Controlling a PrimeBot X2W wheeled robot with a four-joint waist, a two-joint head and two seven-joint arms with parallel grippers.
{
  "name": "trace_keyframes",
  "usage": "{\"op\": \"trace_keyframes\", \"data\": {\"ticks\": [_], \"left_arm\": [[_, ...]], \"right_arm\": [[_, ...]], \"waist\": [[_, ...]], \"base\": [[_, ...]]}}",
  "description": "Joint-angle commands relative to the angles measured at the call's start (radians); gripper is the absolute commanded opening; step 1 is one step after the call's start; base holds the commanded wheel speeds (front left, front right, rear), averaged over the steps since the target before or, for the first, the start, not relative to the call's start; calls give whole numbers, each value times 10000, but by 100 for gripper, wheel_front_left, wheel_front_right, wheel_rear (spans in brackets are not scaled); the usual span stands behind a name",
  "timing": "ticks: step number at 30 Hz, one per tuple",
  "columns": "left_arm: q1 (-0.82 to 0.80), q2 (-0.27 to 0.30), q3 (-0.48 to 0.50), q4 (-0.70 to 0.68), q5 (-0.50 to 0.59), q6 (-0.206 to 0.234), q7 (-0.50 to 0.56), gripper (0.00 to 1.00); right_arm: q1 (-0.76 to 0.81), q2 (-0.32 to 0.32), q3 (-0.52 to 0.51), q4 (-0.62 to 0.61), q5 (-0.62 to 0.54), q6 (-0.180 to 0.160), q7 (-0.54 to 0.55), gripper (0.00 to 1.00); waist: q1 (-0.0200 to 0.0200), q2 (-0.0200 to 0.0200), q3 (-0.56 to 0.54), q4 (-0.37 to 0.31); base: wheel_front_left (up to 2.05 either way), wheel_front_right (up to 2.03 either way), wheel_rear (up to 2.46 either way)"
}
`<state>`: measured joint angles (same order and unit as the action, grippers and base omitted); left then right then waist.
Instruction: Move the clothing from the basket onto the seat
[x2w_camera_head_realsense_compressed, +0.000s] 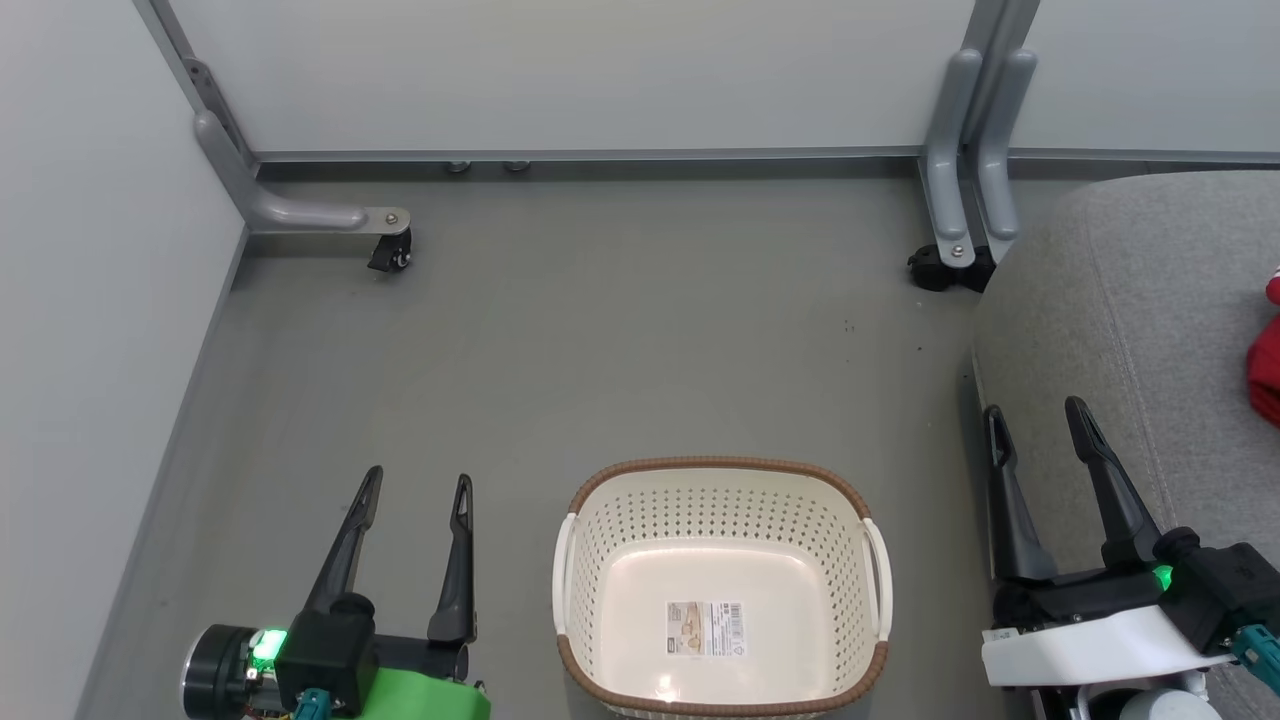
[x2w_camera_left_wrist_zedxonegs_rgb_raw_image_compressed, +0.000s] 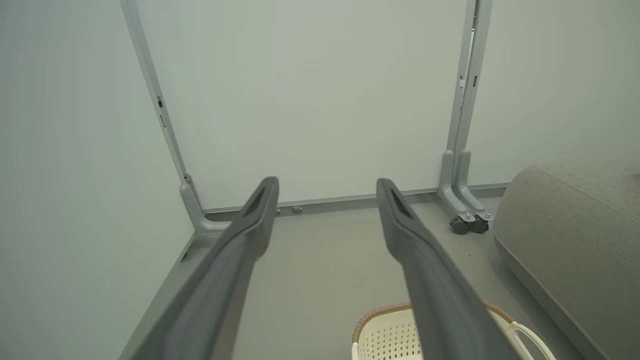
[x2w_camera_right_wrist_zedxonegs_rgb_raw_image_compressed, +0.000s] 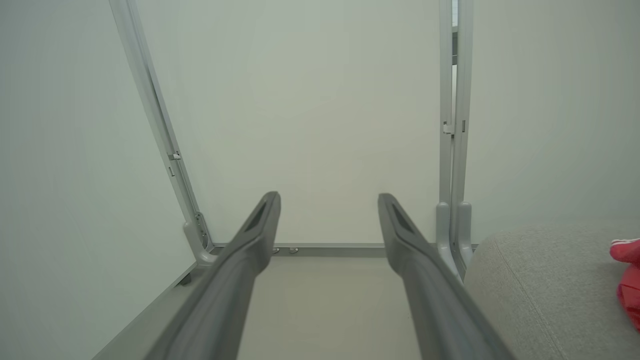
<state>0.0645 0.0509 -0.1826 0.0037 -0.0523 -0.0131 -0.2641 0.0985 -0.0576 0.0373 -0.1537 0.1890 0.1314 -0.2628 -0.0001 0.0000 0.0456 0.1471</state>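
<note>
One basket (x2w_camera_head_realsense_compressed: 720, 510) right of left tool (x2w_camera_head_realsense_compressed: 419, 478)

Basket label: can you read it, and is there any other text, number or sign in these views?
Label on the floor of the basket: printed lines, a small picture and what looks like a barcode, all too small to read.
Nothing else here carries text that can be read.

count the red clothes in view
1 red heap on the sofa, cut off at the picture's right edge; more may be hidden beyond. None in the basket.
</note>
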Motion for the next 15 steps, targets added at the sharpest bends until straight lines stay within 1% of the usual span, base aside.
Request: {"op": "trace_keyframes", "data": {"ticks": [1,4,9,14,15], "left_arm": [[-161,-3,30,46,-110,100,1,100],[-214,-2,56,101,-187,192,1,100],[-252,-2,-32,148,-39,136,1,100],[-320,-1,-38,225,-130,243,1,100],[-338,-1,-64,267,-12,203,1,100]], "right_arm": [[-73,1,-45,16,-73,-14,-29,100],[-111,10,-70,32,-85,-14,-29,100],[-185,13,-47,34,-115,-14,-29,100],[-229,-5,-26,-8,-165,-14,-29,100],[-231,-6,-25,-21,-169,-14,-30,100]], "waist": [[1,0,27,-89],[1,0,60,-166],[1,0,134,-266],[1,0,222,-301],[1,0,236,-299]], "base": [[0,0,0],[0,0,0],[0,0,0],[0,0,0],[0,0,0]]}}
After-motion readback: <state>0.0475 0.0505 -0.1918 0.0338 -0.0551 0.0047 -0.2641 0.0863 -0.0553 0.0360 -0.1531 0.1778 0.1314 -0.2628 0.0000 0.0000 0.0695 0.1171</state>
